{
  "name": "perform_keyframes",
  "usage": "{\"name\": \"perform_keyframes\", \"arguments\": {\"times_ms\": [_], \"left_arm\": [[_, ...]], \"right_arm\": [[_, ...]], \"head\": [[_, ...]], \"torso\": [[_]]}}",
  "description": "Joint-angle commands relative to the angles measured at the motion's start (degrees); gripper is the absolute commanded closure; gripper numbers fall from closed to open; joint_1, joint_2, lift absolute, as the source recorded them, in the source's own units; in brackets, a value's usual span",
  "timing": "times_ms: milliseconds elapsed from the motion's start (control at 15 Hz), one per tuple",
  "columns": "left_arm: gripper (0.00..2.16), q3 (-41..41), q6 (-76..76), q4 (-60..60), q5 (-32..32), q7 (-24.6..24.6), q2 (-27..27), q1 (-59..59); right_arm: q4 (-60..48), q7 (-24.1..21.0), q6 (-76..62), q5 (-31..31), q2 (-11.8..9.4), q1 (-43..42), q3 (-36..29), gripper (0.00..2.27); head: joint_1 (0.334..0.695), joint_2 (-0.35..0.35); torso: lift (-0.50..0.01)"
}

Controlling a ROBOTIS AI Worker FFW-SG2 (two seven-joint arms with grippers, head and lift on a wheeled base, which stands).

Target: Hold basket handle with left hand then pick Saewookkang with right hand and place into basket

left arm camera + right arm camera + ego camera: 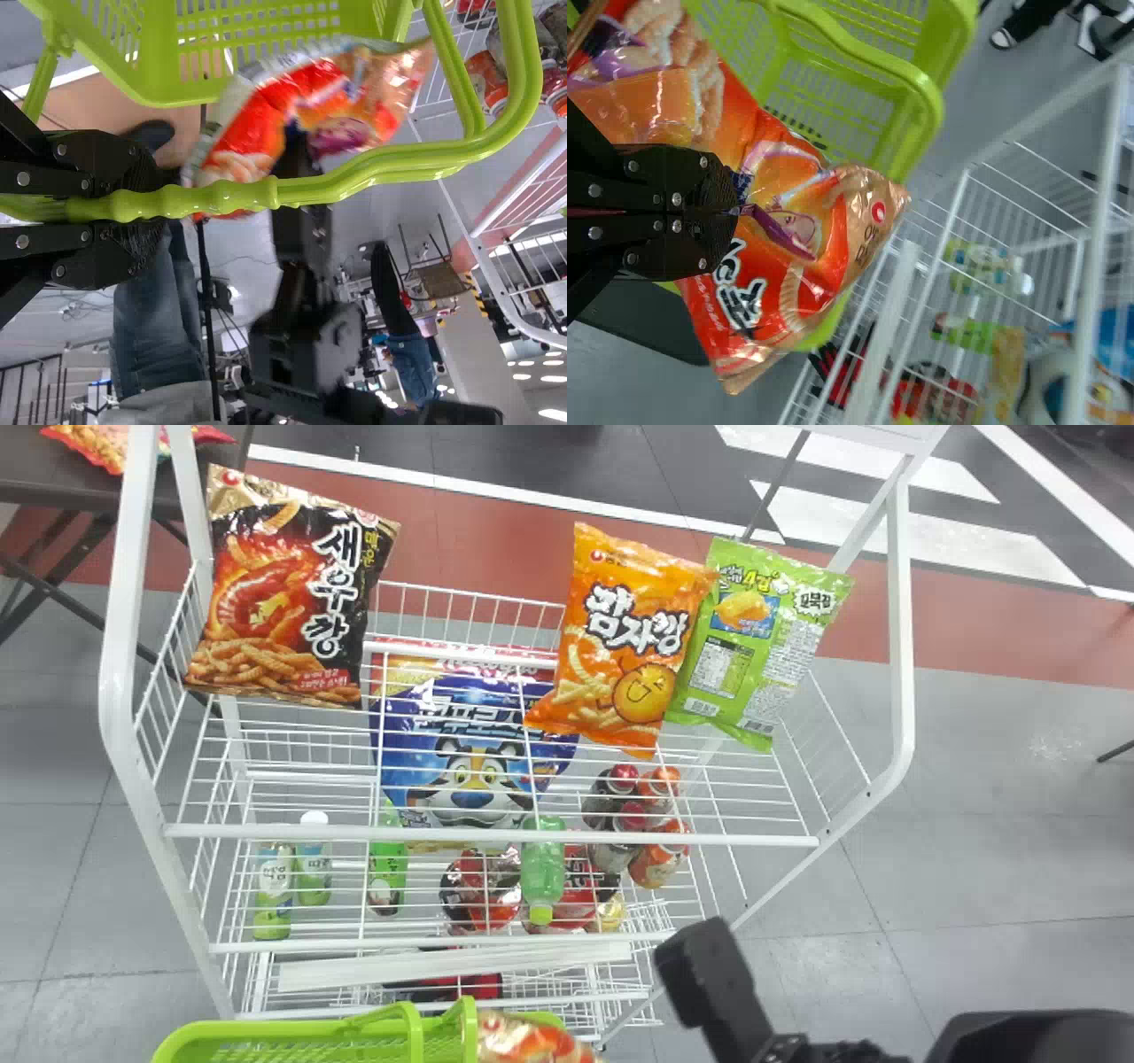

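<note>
Right gripper [733, 211] has its fingers pinched on a fold of the Saewookkang bag [793, 208], mid-face, and the bag's hanging right by the rim of the green basket [283, 1036]. Can't tell if it's over the opening. Left gripper [146, 210] is closed around the basket handle [390, 166]. I'd guess the bag is light, puffy, kinda slick film with crunchy stuff inside, so don't squeeze harder than that fold needs; the flat crimped end would be gentler, but might swing more. Label-wise it's got chunky white lettering with dark outlines, plus a round red mark and small print by the gold end. Further back on the rack [496, 834], the dark bag [283, 593] and orange bag [620, 646] have big white characters, and the green bag [762, 646] has dense small-print panels.
</note>
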Motion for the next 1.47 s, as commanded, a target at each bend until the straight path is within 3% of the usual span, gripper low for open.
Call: {"name": "perform_keyframes", "arguments": {"times_ms": [0,533,600,667,733,1133,1400], "left_arm": [[1.82,0.0,0.4,0.2,0.0,-0.1,0.0,-0.3],[1.82,0.2,1.4,-0.2,0.0,-0.8,0.3,0.1],[1.82,0.4,1.4,-0.2,0.0,-1.0,0.3,0.2],[1.82,0.6,1.4,-0.3,0.0,-1.1,0.3,0.2],[1.82,0.7,1.4,-0.3,0.0,-1.3,0.3,0.2],[1.82,0.7,1.6,-0.4,0.1,-1.2,0.2,0.2],[1.82,1.1,1.6,-0.2,0.1,-1.3,0.2,0.2]], "right_arm": [[4.8,0.1,0.3,1.6,-0.1,-0.7,4.8,1.86],[19.1,2.3,-3.2,6.7,1.2,-6.2,14.9,1.79],[19.6,3.1,-6.0,8.1,1.6,-6.2,15.2,1.12],[19.7,4.1,-9.3,9.0,1.6,-6.1,15.1,0.11],[19.6,4.1,-10.9,9.4,1.5,-5.9,14.4,0.00],[14.0,6.0,-14.8,7.0,2.3,-3.7,4.1,0.06],[6.3,7.9,-16.9,4.0,6.2,0.8,-6.9,0.07]], "head": [[0.695,-0.350],[0.695,-0.350],[0.695,-0.350],[0.695,-0.350],[0.695,-0.350],[0.695,-0.350],[0.695,-0.350]], "torso": [[-0.019],[-0.019],[-0.019],[-0.019],[-0.019],[-0.019],[-0.019]]}}
